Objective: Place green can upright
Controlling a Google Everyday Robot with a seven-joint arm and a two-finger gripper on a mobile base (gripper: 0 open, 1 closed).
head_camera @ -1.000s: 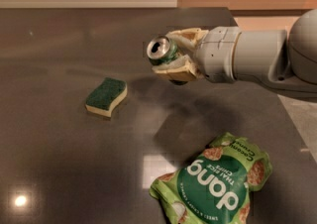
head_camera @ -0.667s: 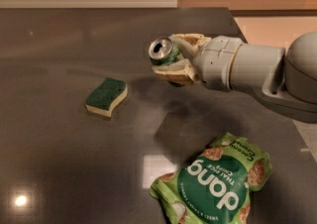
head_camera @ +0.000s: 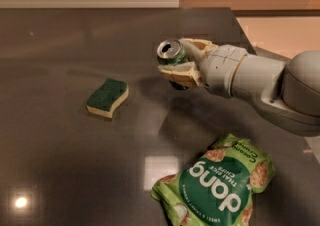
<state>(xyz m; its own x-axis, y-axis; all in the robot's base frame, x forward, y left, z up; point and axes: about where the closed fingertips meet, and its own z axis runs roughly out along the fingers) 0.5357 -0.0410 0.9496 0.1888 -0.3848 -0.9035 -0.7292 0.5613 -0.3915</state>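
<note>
The end effector [head_camera: 174, 60] reaches in from the right, over the middle of the dark surface [head_camera: 60, 160]. Its two pale fingers [head_camera: 179, 73] are clamped on the green can [head_camera: 171, 51], one above and one below. The can sits right between them, lifted off the surface and tipped so its silver pull-tab end faces left and up. A sponge [head_camera: 107, 97] lies well apart to the left, and a chips bag [head_camera: 220, 185] lies nearer the front, below the arm. Bare surface spreads between the sponge and the can, and the right edge runs close behind the arm.
</note>
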